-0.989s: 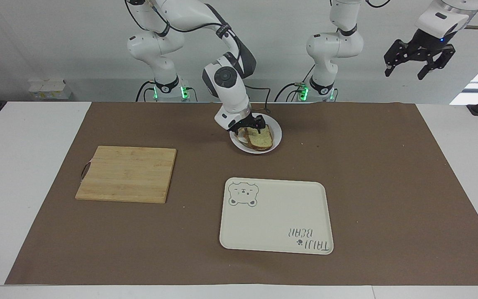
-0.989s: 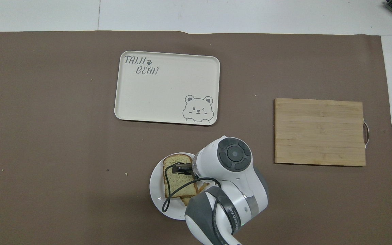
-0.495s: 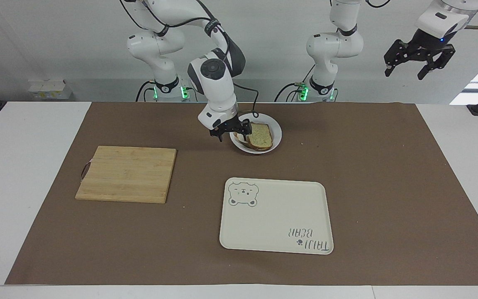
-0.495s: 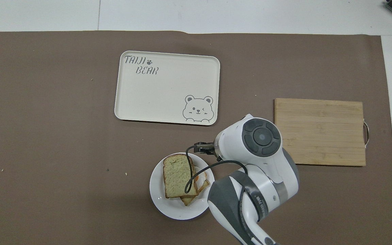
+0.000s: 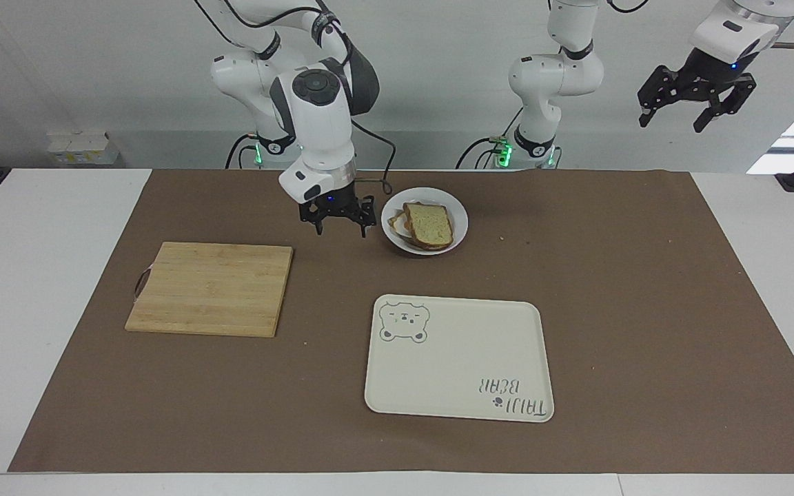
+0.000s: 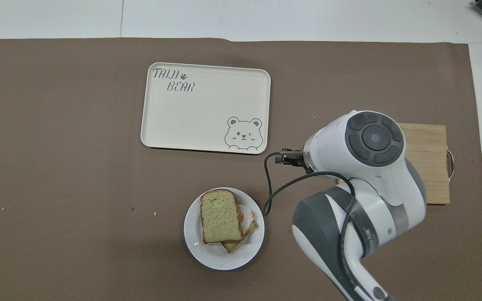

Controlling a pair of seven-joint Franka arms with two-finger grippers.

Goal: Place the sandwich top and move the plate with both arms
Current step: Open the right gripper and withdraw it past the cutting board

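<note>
The sandwich top is a pale speckled bread slice. It lies on the egg-bearing slice on the small white plate, close to the robots; it also shows in the overhead view, as does the plate. A bit of egg peeks out beside it. My right gripper is open and empty. It hangs well above the brown mat beside the plate, toward the right arm's end, and touches nothing. My left gripper is open and waits high up at the left arm's end.
A cream tray with a bear drawing lies farther from the robots than the plate. A bamboo cutting board lies toward the right arm's end; in the overhead view the right arm covers part of the board.
My right gripper has let go of the sandwich top, left it on the plate, and moved sideways off the plate toward the right arm's end. The left arm has not moved.
</note>
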